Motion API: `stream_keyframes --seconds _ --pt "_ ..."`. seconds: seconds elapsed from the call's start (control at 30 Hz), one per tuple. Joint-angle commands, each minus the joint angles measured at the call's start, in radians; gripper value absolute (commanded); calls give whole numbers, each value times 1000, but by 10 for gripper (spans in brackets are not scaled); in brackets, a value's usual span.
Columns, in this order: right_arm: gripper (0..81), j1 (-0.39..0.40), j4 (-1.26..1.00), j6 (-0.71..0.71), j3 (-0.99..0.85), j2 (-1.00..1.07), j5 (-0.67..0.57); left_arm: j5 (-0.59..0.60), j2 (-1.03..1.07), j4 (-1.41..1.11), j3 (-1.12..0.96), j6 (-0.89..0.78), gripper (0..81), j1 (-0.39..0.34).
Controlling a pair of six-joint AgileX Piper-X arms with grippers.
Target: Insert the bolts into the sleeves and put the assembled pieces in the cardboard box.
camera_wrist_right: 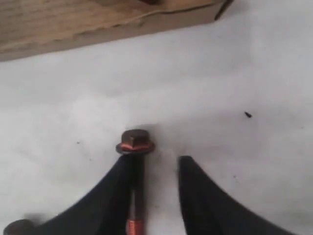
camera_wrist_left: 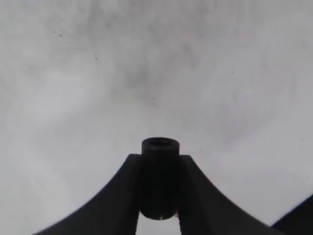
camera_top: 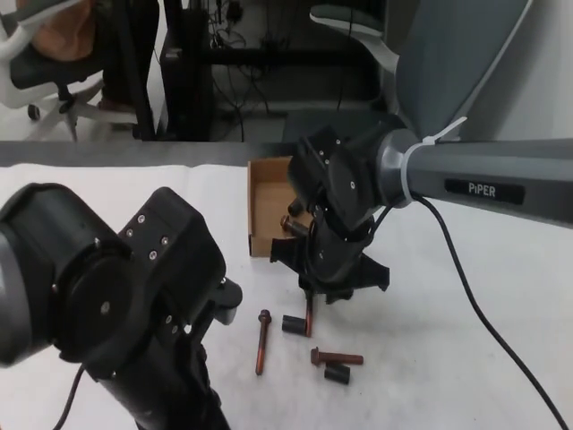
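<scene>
**Left hand clamped on a sleeve, right hand open around a bolt**

The left hand (camera_wrist_left: 160, 159) is closed on a black sleeve (camera_wrist_left: 160, 188). The sleeve stands upright between the fingers (camera_wrist_left: 117, 200), its open end facing away from the camera and its lower end visible above the frame edge. In the high view the left arm (camera_top: 107, 296) covers the near left corner of the white surface (camera_top: 466, 358).

The right hand (camera_wrist_right: 154, 196) is open and low on the surface, just beside the cardboard box (camera_top: 267, 202). A bolt (camera_wrist_right: 135, 143) lies between its fingers. One finger touches the shank and the other stands apart. The rest of the shank runs out of frame.

From above, the right wrist hides much of that bolt and the box's far corner. A copper-coloured piece (camera_top: 288, 220) shows inside the box, but I cannot tell whether it carries a sleeve.

A loose sleeve (camera_top: 293, 323) lies just beside the bolt in the right hand. A second bolt (camera_top: 262, 341) lies near it, toward the left arm. A third bolt (camera_top: 338, 357) lies nearer the camera, with another sleeve (camera_top: 337, 374) touching or just beside it.
</scene>
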Motion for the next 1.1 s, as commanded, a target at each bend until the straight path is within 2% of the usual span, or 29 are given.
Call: stream_keyframes --seconds 0.0,0.27,0.53,0.57,0.6,0.63,0.67,0.73,0.83,0.9,0.97,1.07 --pt "444 0 6 -9 3 -2 21 3 -19 29 -3 13 18 1" --pt "426 0 -32 -9 3 2 20 3 -19 31 -3 43 18 1" --pt "426 2 -57 9 3 66 -32 11 -19 34 -3 43 18 1" --pt "409 2 -46 9 3 75 -32 20 -19 34 -3 43 18 1" --pt "337 2 -38 9 3 75 -27 29 -19 34 -3 43 18 1" --pt "209 2 -27 0 3 75 -17 31 -19 34 -3 43 18 1" --pt "27 5 -20 -21 3 71 -9 31 -19 34 -3 43 18 1" --pt "0 9 -23 -72 3 56 -9 30 -19 27 -3 43 18 1" --pt "6 13 -16 -140 1 15 -11 38 -19 -29 -3 50 18 1" --pt "6 22 -1 -196 3 -28 -3 85 -25 -94 -3 58 18 1" --pt "6 39 36 -294 3 -89 64 133 -45 -198 11 51 18 1" --pt "6 70 107 -437 3 -202 208 135 -98 -332 42 -5 18 1"
